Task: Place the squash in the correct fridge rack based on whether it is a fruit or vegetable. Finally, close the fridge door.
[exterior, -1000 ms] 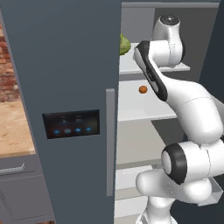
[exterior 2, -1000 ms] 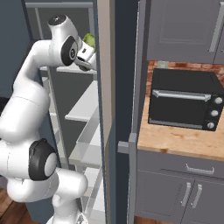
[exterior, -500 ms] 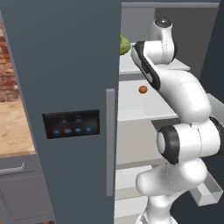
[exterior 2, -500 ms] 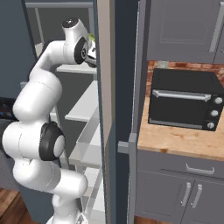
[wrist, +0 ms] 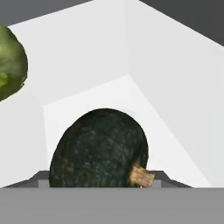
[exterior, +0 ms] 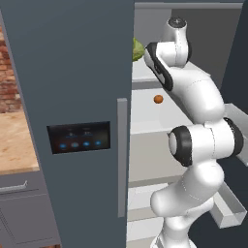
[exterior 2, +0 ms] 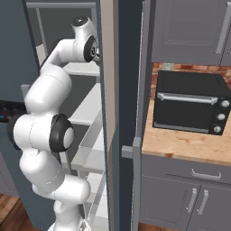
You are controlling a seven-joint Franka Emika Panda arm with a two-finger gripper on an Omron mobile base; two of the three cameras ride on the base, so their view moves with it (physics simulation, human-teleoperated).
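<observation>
Squash [wrist: 99,148] sits clamped in the gripper, over a white shelf [wrist: 131,94].

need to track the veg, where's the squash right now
In the hand view the squash sits low centre, close to the camera inside the white fridge, with a light green vegetable at upper left.

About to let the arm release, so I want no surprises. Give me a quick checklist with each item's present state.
1. Squash in the gripper: ok, it sits close in front of the hand, grip shut on it.
2. Hand inside the fridge: ok, white walls around it.
3. Squash resting on the shelf: cannot tell.
4. Green vegetable apart from the squash: ok.
5. Orange ball on a lower shelf, out of the way: ok.
6. Fridge door closed: not ok, it's open.
</observation>
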